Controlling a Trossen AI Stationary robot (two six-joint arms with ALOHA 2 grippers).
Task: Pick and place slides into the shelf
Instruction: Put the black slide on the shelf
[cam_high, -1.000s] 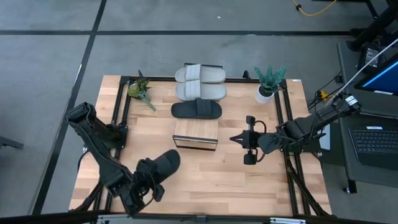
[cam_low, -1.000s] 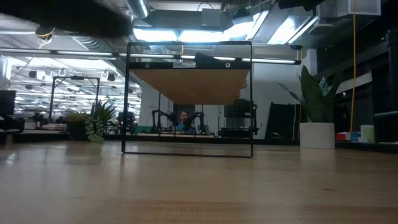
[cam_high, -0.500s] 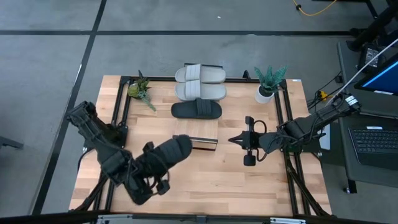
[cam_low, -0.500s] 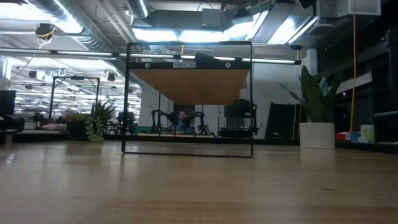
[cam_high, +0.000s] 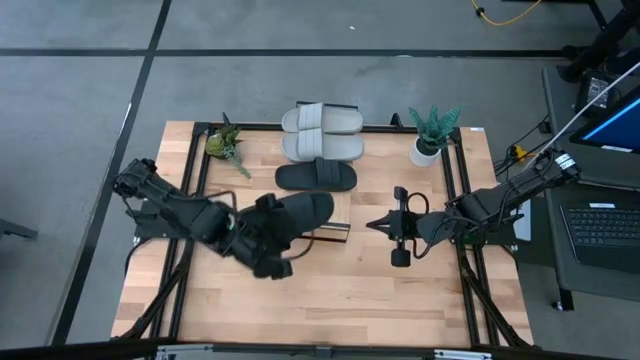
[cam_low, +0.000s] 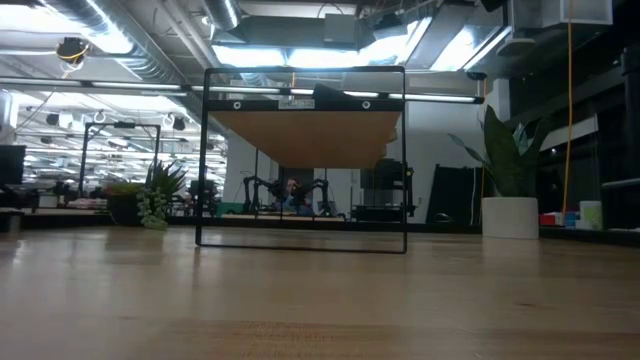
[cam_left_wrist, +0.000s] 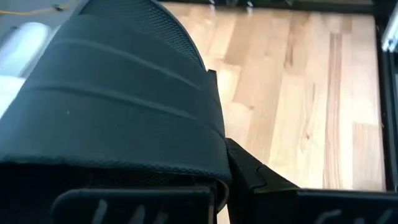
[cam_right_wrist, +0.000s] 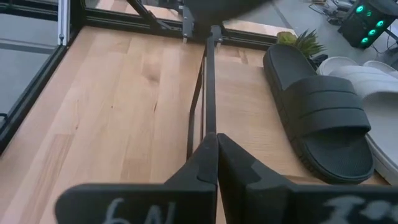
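Observation:
My left gripper (cam_high: 270, 238) is shut on a black slide (cam_high: 300, 213) and carries it above the near end of the shelf (cam_high: 336, 233). In the left wrist view that slide's ribbed strap (cam_left_wrist: 118, 112) fills much of the picture's left half. A second black slide (cam_high: 316, 177) and two light grey slides (cam_high: 322, 120) (cam_high: 322, 147) lie flat on the shelf's wood top farther back. My right gripper (cam_high: 376, 225) is shut and hovers to the right of the shelf. The right wrist view shows the resting black slide (cam_right_wrist: 317, 118), a grey slide (cam_right_wrist: 364, 78) and the shelf's dark frame (cam_right_wrist: 210, 81). My left gripper holds the black slide near its end toward the table's left (cam_high: 278, 228), coming from the table's near-left side. One finger (cam_left_wrist: 264, 180) lies along the slide's side; the strap hides the other. The slide is lifted clear and reaches over the shelf's near end.
A small leafy plant (cam_high: 226, 145) stands at the far left and a potted plant in a white pot (cam_high: 430, 135) at the far right. A dark metal frame (cam_high: 200, 180) runs round the table. Bare wood lies along the near edge (cam_high: 340, 300).
My left gripper has swung from the table's near edge toward the far side and the right, to the shelf, carrying the black slide with it. The slide now hangs over the shelf's near end and covers most of the bare plank. My right arm has kept still.

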